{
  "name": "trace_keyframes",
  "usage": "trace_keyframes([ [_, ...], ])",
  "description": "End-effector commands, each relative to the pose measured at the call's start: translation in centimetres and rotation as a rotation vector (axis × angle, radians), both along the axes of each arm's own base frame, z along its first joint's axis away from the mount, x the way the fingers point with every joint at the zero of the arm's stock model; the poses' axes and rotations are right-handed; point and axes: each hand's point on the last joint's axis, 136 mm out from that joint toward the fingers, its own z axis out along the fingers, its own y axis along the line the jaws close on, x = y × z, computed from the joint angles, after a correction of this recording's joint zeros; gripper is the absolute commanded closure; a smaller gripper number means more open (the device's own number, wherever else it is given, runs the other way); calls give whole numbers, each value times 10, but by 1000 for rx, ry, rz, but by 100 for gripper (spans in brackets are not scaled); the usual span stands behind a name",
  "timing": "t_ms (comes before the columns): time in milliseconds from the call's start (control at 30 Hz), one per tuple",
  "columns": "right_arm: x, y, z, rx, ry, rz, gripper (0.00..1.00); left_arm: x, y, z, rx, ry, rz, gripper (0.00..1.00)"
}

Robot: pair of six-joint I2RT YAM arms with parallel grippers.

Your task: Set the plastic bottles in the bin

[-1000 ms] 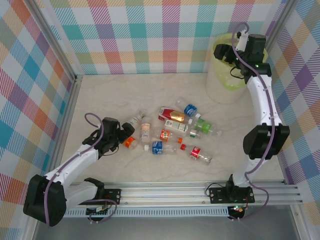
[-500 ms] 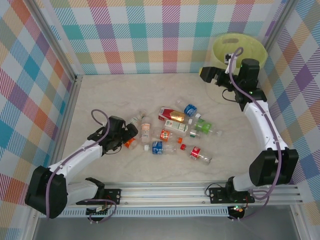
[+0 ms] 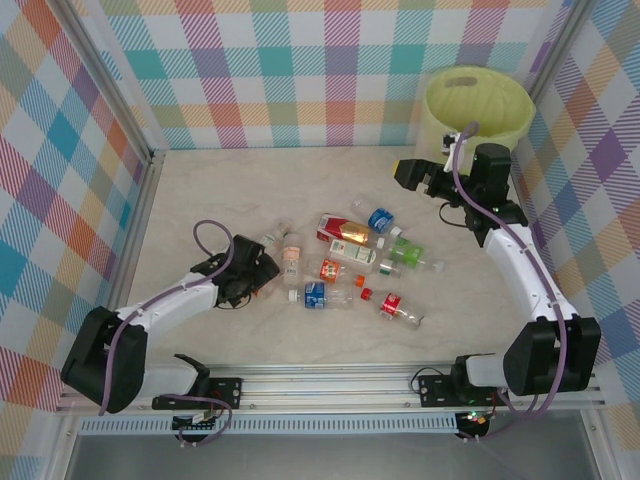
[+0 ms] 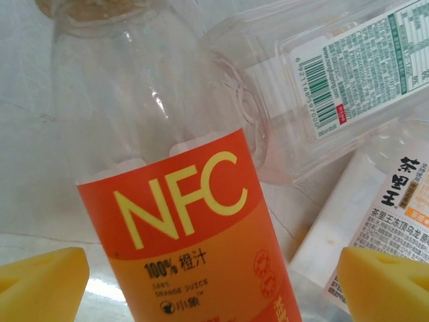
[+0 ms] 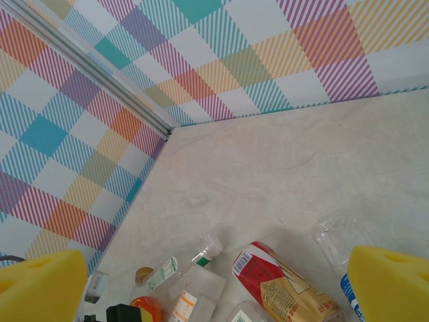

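At far right, bin [image 3: 480, 118] shows bag lining [image 3: 478, 88]; left tool [image 4: 213, 285] spread astride orange bottle [image 4: 188, 221]; right tool [image 5: 214, 285] released.

Pale marbled table [image 3: 200, 190]. Plastic bottles [image 3: 345, 262] lie on their sides in a loose cluster at mid-table, several touching. Among them: red-labelled bottle [image 3: 343, 233], blue-labelled bottle [image 3: 314, 294], green-labelled bottle [image 3: 404, 252], orange NFC bottle [image 4: 194, 248] at the left edge. Bin [image 3: 500, 125] with yellow-green liner stands in the far right corner, apart from the cluster.
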Motion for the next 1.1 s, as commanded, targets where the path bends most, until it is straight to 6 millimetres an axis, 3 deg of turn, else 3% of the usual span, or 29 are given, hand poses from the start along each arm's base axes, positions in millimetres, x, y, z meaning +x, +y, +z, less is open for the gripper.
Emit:
trace_keyframes([
  [0,-3,5,18,12,-66,17,0,-1,-11,-9,-30,13,-26,6],
  [167,-3,8,13,7,-57,24,0,-3,-11,-22,2,39,-40,8],
  [333,-2,9,8,-3,-52,26,0,-8,-8,-31,29,61,-54,19],
  [600,4,12,4,-14,-54,26,0,-10,-6,-27,43,35,-89,37],
  [867,12,11,-1,-38,-84,-22,0,-10,3,-13,76,-40,-109,48],
  [1067,8,6,7,-39,-152,-63,0,-10,21,18,155,-128,-120,53],
])
